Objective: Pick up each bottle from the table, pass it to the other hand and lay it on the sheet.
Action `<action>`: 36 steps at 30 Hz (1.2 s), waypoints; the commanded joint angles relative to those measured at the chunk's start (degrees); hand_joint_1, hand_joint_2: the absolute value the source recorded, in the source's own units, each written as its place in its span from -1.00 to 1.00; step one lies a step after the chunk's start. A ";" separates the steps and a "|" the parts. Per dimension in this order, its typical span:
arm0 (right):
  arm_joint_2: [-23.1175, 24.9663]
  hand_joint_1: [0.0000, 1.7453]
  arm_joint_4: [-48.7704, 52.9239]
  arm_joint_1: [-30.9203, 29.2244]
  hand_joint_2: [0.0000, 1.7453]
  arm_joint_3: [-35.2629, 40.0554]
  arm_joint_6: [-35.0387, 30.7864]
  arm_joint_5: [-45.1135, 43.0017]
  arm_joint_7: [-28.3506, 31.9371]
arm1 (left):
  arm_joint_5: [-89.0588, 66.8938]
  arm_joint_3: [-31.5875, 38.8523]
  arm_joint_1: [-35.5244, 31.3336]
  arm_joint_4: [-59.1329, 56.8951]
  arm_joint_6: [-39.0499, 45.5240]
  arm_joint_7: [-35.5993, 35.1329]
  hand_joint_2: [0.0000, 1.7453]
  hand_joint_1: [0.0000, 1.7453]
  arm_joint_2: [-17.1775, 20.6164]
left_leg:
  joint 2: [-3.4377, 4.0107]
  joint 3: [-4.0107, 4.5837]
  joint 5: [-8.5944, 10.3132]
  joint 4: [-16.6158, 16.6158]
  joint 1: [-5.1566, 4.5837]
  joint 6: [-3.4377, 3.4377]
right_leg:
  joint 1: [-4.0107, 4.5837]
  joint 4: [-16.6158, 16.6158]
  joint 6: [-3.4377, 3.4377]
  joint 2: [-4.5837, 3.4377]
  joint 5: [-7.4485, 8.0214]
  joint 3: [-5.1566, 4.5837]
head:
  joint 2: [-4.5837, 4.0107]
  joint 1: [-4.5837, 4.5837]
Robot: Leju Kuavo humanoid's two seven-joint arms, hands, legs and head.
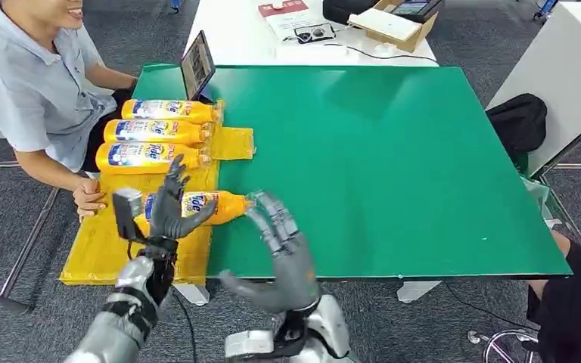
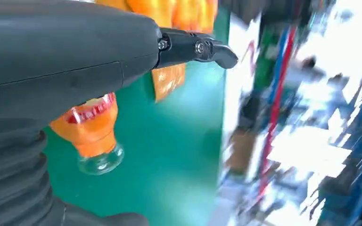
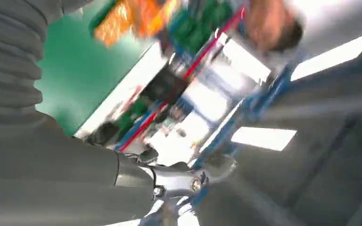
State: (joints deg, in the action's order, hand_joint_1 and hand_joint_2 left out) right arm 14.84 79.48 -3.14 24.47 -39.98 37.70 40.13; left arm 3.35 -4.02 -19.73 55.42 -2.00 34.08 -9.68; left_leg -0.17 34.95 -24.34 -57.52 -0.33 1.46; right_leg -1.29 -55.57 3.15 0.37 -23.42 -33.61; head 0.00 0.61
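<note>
Three orange Tide bottles (image 1: 159, 131) lie side by side at the far end of the yellow sheet (image 1: 98, 249). A fourth orange bottle (image 1: 212, 204) (image 2: 92, 132) lies at the sheet's right edge, its clear cap over the green table (image 1: 393, 166). My left hand (image 1: 168, 208) (image 2: 66, 52) hovers over its body with fingers spread upward and the thumb straight; one finger crosses the bottle. Just right of the cap, my right hand (image 1: 287, 257) (image 3: 52, 179) is held out with fingers extended and nothing in it.
A person (image 1: 38, 83) sits at the left, one hand (image 1: 87, 198) resting at the sheet's left edge. A tablet (image 1: 197, 64) leans at the table's far left corner. A black bag (image 1: 518, 121) sits right of the table. Another person (image 1: 575, 302) sits at the front right.
</note>
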 commanded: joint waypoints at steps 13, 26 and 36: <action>4.45 -1.00 3.34 7.18 1.00 -20.81 -0.02 -21.58 -0.13 | -1.33 -0.77 20.93 28.40 10.42 1.20 1.00 -1.00 -1.57 | 0.03 -0.10 -0.13 0.01 0.13 -0.08 | 0.13 0.04 -0.15 -0.03 -0.11 0.08 | 0.00 0.02; 0.61 -1.00 -2.28 3.98 1.00 -13.74 -0.02 -26.46 -0.13 | -2.92 -2.35 20.55 31.66 10.94 1.48 1.00 -1.00 -1.57 | 0.06 -0.10 -0.10 0.02 0.15 -0.09 | 0.16 0.07 -0.15 -0.07 -0.06 0.10 | 0.00 0.02; -1.33 -1.00 -4.40 3.87 1.00 -13.97 -0.02 -23.65 -0.13 | -3.70 -3.35 18.05 30.82 9.20 -0.37 1.00 -1.00 -1.70 | -0.11 -0.02 -0.02 0.06 0.09 -0.04 | 0.09 0.07 -0.09 0.10 -0.06 0.06 | 0.00 0.00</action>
State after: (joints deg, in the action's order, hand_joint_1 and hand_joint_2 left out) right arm 14.82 80.43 2.17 13.23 -39.69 10.10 40.04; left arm -0.07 -5.86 0.93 87.45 7.96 34.29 -11.72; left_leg -0.19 35.05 -24.34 -57.51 -0.30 1.49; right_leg -1.27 -55.57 3.15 0.39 -23.44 -33.73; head 0.00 0.61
